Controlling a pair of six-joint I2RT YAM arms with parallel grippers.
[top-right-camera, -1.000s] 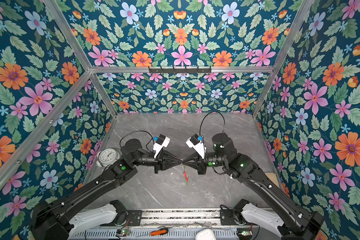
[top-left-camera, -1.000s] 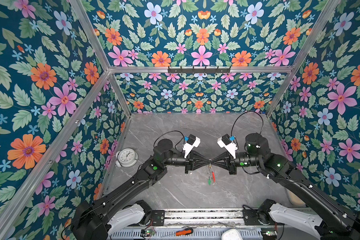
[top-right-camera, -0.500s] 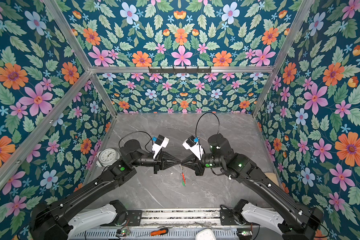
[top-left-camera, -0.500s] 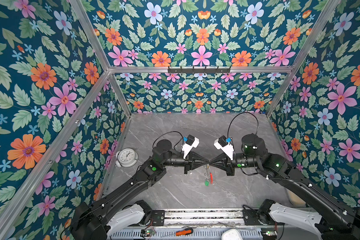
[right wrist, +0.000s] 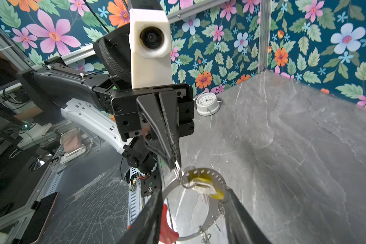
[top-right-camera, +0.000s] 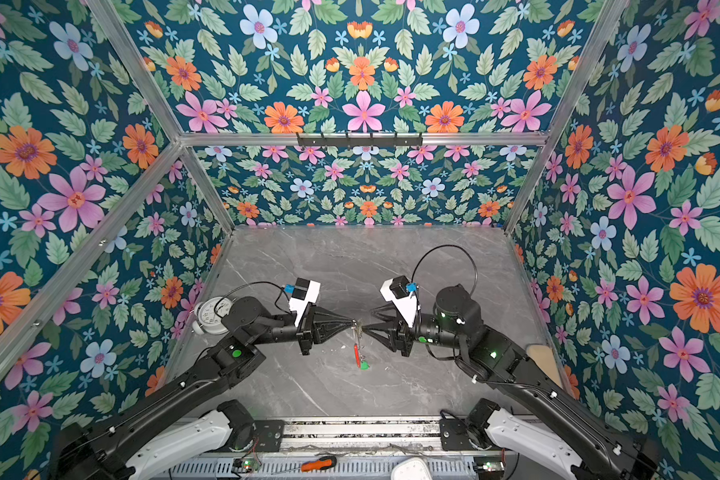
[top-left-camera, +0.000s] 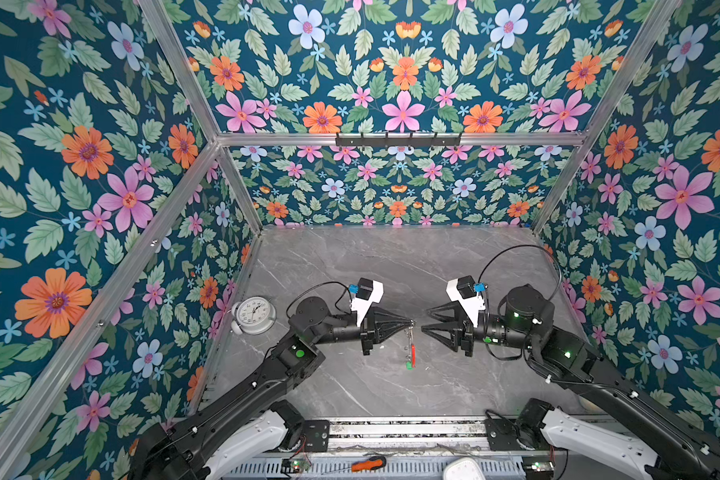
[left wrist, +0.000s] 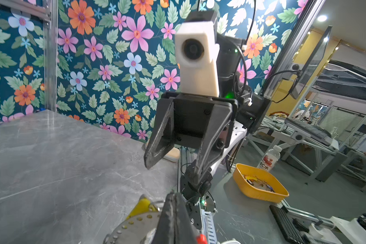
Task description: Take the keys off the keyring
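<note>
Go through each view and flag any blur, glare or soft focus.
Top views: evenly lit and sharp, though the keyring hanging from the left tool is tiny. Left wrist view: that tool's tip and the yellow tag are soft, too near the lens; a ceiling lamp blows out. Right wrist view: the open right tool and red section blur at the frame edge.

Two hands (top-left-camera: 410, 323) (top-left-camera: 425, 320), one keyring (right wrist: 217, 176), one clock (top-left-camera: 255, 314)
</note>
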